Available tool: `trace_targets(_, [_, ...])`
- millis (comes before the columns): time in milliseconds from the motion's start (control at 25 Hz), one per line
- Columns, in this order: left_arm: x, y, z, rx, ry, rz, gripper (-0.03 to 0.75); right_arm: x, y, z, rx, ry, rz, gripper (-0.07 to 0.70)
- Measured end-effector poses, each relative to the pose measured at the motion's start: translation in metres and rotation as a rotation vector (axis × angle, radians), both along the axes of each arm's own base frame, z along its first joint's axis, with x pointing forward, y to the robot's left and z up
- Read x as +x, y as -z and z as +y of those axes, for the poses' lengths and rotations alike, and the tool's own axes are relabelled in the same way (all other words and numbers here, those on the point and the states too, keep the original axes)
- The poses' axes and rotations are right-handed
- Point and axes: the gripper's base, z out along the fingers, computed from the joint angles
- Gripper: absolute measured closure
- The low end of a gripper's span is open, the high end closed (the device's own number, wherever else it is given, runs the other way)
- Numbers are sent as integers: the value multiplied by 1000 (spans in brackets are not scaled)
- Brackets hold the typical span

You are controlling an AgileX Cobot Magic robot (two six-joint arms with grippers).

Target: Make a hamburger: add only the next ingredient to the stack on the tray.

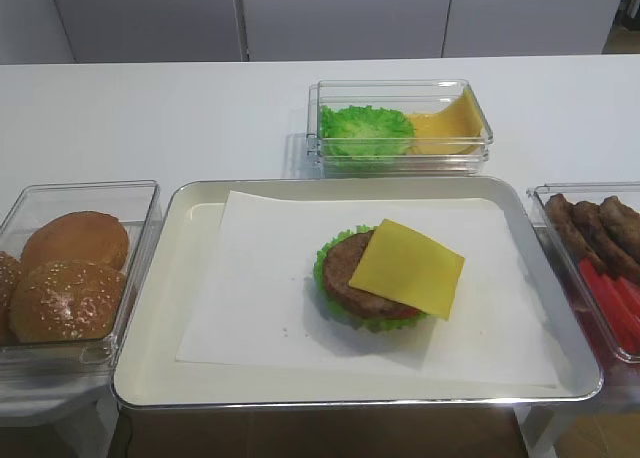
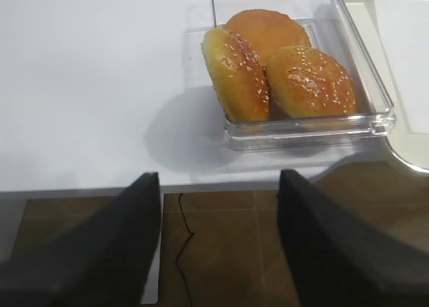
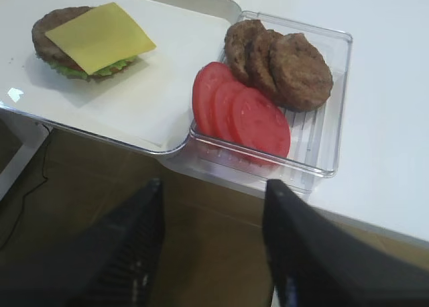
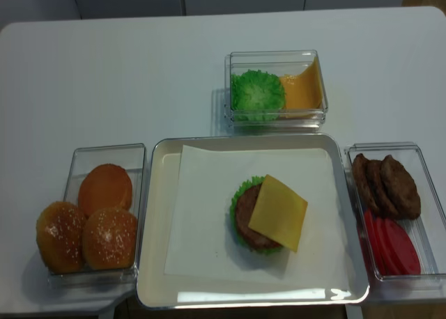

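The cheese slice (image 1: 407,268) already lies on the stack (image 1: 352,273), shifted toward the stack's right side, so part of it hangs past the patty and part of the patty shows. The stack sits on white paper near the middle of the tray (image 1: 150,278), probably to keep the metal clean. The right gripper (image 3: 213,243) and left gripper (image 2: 218,243) both hang in front of the table edge, well apart from the stack, jaws parted and holding nothing, which suggests this step is finished.

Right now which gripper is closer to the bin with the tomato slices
The right gripper. It hangs open off the table's front edge, just before the tomato bin. The left gripper hangs open before the bun bin, across the tray.
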Motion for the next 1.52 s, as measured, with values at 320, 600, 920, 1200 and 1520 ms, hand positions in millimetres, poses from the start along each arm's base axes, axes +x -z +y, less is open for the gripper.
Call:
trace_targets(320, [0, 0, 0, -1, 1, 1, 304, 2, 20, 1, -7, -6, 37, 265])
trace_targets(600, [0, 1, 0, -1, 1, 2, 304, 7, 20, 3, 21, 3, -11, 265])
trace_targets(920, [0, 1, 0, -1, 1, 2, 304, 15, 24, 6, 56, 9, -36, 265])
trace_targets(1200, [0, 1, 0, -1, 1, 2, 304, 15, 25, 7, 68, 14, -31, 265])
trace_targets(1520, [0, 1, 0, -1, 1, 2, 304, 15, 25, 8, 70, 71, -34, 265])
